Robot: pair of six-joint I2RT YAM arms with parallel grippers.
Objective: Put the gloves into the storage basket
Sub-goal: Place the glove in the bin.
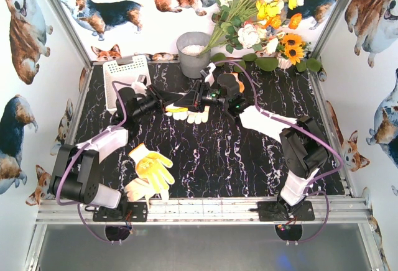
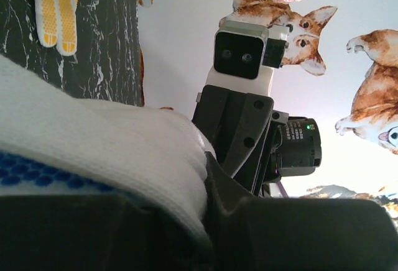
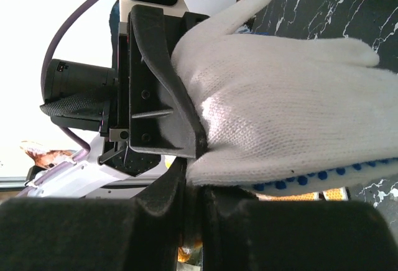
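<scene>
White blue-dotted glove pinched by right gripper and left gripper, storage basket whole only from above

Both arms reach toward counter centre, wrists facing. Left tool and right tool clamped onto same white glove.

Yellow glove lies well apart from basket.

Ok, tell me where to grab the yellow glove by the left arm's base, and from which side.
Pinch the yellow glove across its palm, coming straight down from above. It lies flat with its fingers splayed, overlapping a pale glove, so a side approach would likely snag both.
</scene>
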